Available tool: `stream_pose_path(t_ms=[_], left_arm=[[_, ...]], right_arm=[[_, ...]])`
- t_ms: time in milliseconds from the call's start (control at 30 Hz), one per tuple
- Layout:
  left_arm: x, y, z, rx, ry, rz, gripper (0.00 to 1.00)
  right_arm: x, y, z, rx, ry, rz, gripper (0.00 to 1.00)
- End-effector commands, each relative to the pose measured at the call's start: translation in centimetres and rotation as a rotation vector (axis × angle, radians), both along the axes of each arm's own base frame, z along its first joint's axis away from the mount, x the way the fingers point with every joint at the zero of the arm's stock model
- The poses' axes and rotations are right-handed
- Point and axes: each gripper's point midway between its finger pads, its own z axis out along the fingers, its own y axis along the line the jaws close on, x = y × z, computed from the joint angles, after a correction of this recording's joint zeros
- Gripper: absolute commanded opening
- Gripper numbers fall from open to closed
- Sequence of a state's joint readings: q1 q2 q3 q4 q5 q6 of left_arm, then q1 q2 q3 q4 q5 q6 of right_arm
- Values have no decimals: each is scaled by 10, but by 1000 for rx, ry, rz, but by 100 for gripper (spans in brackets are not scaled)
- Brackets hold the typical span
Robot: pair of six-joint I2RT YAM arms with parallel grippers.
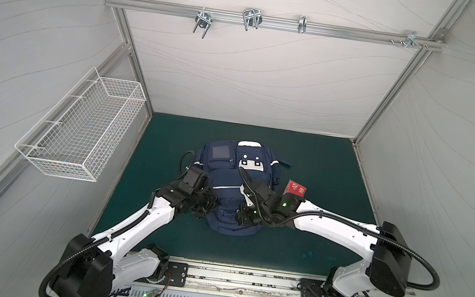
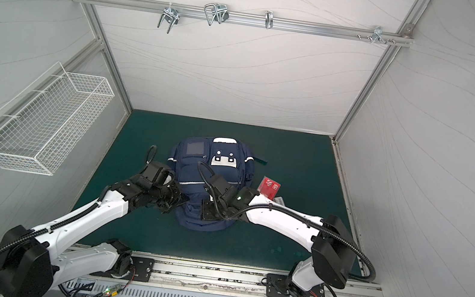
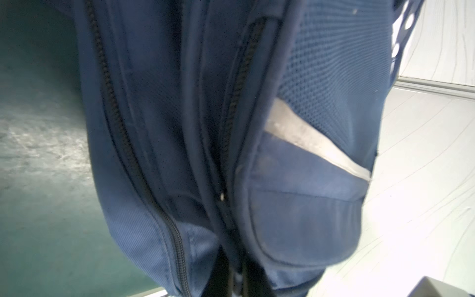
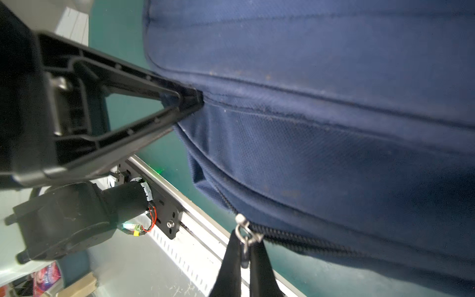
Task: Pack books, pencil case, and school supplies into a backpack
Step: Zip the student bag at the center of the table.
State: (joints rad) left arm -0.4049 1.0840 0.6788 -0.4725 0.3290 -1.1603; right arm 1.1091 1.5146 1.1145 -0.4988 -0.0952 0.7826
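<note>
Navy fabric of the backpack, laid mid-way on the green mat, is pinched at a seam by the closed jaws of the left gripper. Its metal zipper pull is clamped between the jaws of the right gripper. A slim red book is seen just right of the backpack.

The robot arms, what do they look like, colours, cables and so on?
The left arm and right arm match: white shells, black joints, black ribbed cable hoses alongside, green lights at the right wrist. The left gripper and right gripper are black; the left's shows a ribbed, open triangular frame.
</note>
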Motion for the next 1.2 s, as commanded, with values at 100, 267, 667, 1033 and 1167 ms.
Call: stream_pose_path(t_ms=[100, 267, 667, 1033, 1167], left_arm=[[33, 45, 24, 159, -146, 47, 0], [37, 81, 18, 153, -127, 112, 0], [20, 69, 31, 145, -132, 82, 44], [-12, -5, 38, 0, -135, 24, 62], [-1, -26, 44, -66, -127, 6, 61]], right_arm=[[-4, -64, 12, -142, -32, -1, 0], [20, -109, 1, -146, -9, -86, 0], [29, -80, 12, -6, -91, 48, 0], [13, -61, 19, 27, -75, 80, 0], [8, -58, 20, 42, -65, 76, 0]])
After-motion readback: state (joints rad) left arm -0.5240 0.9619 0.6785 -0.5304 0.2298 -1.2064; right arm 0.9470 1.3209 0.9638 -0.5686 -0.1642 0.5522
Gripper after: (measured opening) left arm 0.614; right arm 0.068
